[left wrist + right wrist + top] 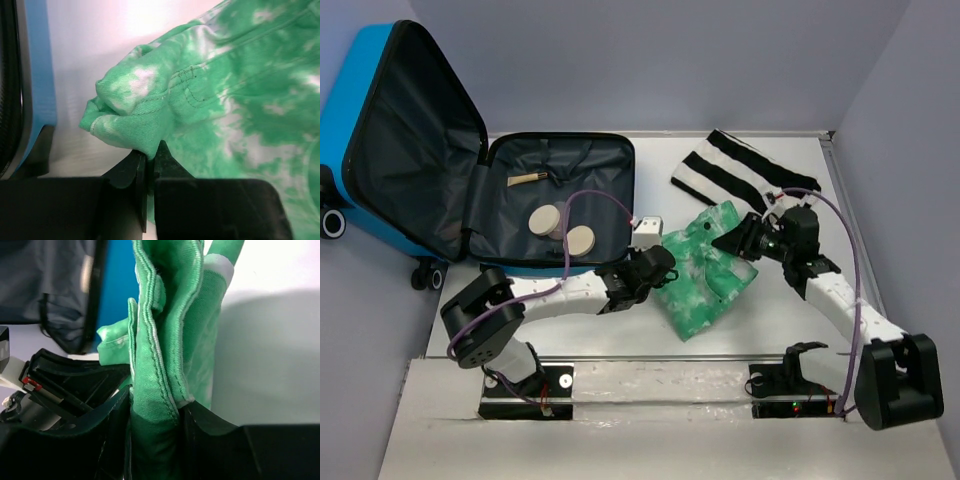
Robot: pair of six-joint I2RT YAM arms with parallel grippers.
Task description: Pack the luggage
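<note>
The bright blue luggage [360,110] lies open at the back left, its dark grey lined tray [582,160] holding two beige round things [563,228] and a small tan stick [525,179]. A green and white tie-dye garment [705,268] lies bunched between my grippers. My left gripper [665,268] is shut on its left edge [140,120]. My right gripper [735,240] is shut on a thick fold of it [160,390] at its right side. The luggage's blue edge [42,75] shows in the left wrist view and again, with the lining, in the right wrist view [112,285].
A black and white striped garment [740,175] lies at the back right. The small white block [646,232] by the luggage's front right corner is part of my left gripper. A raised wall edge [850,200] runs along the table's right side. The luggage lid [415,150] stands open, leaning left.
</note>
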